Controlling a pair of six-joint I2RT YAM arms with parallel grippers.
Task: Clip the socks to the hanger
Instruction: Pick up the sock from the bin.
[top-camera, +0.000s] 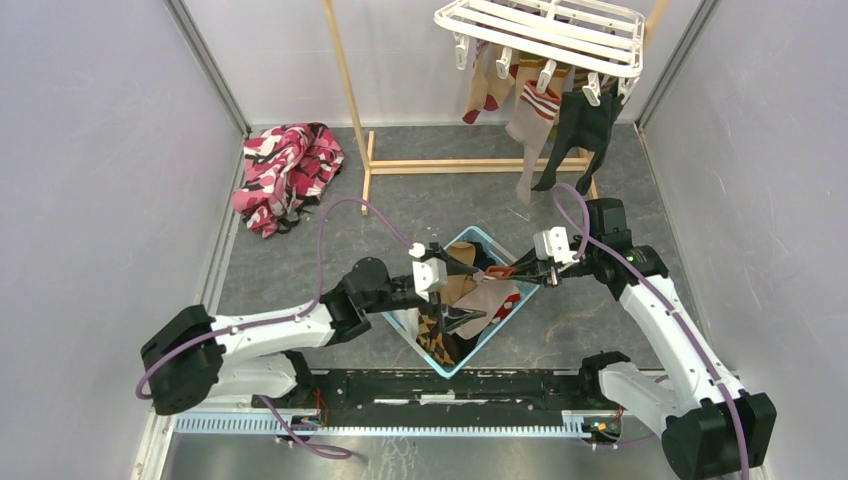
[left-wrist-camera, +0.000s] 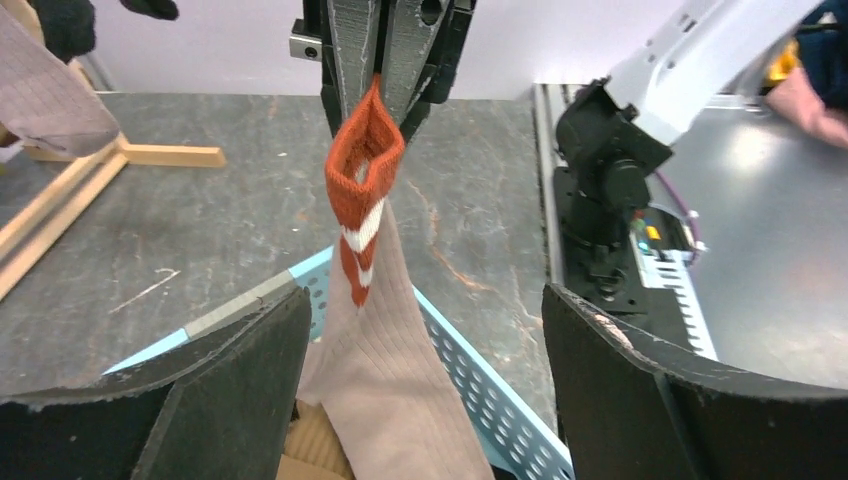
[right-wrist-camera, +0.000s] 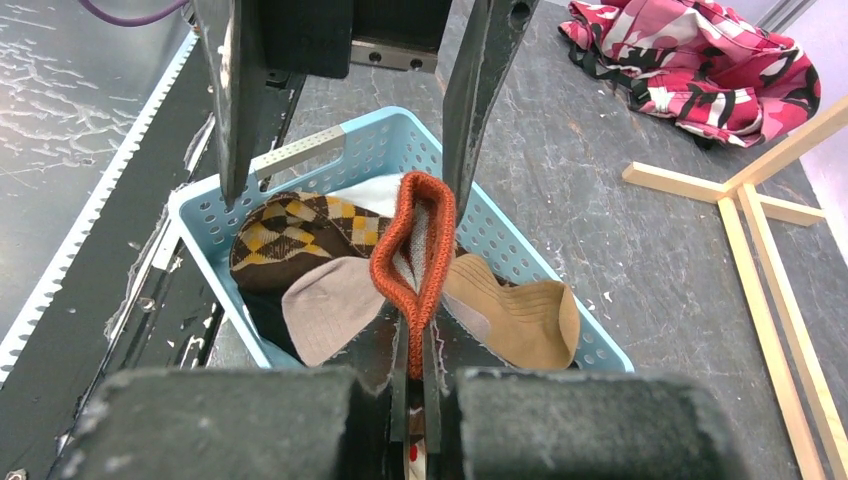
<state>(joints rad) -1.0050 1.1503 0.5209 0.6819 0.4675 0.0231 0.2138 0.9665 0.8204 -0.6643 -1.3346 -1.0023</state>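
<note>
My right gripper (top-camera: 517, 272) (right-wrist-camera: 415, 350) is shut on the orange-red cuff of a grey sock (right-wrist-camera: 414, 250). It holds the cuff just above the light blue basket (top-camera: 497, 332). The sock's grey body (left-wrist-camera: 390, 390) hangs down into the basket. My left gripper (top-camera: 470, 290) (left-wrist-camera: 420, 320) is open wide, one finger on each side of this sock's body, not touching it. The white hanger (top-camera: 545, 30) hangs at the back right. A tan sock (top-camera: 485, 85), a grey sock with a striped cuff (top-camera: 530, 120) and a black sock (top-camera: 580, 130) are clipped under it.
The basket also holds an argyle sock (right-wrist-camera: 300, 235) and a tan sock (right-wrist-camera: 520, 310). A pink, red and black cloth (top-camera: 288, 170) lies at the back left. The wooden frame stand (top-camera: 470, 165) is on the floor behind the basket. Grey walls close both sides.
</note>
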